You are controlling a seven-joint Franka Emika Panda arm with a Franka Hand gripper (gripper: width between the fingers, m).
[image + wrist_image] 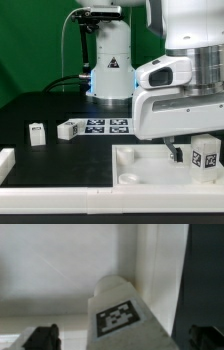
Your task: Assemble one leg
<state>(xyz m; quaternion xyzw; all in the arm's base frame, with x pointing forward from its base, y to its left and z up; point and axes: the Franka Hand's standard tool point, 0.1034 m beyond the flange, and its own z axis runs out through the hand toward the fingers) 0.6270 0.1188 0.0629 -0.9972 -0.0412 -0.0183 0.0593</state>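
Note:
A leg (pixel 120 314), a small white block with a black-and-white tag, stands upright between my two dark fingers (pixel 41 337). There is a gap between the leg and the finger on each side. My gripper (pixel 120 340) is open around it. In the exterior view the same leg (pixel 206 155) stands at the right end of the white square panel (pixel 140 165), under my gripper (pixel 193 150). Two more legs (pixel 37 133) (pixel 68 128) lie loose on the dark table at the exterior view's left.
The marker board (pixel 107 125) lies behind the panel, in front of the robot base. White rails run along the front (pixel 70 195) and stand at the far left (pixel 6 160). The arm's white body fills the exterior view's upper right.

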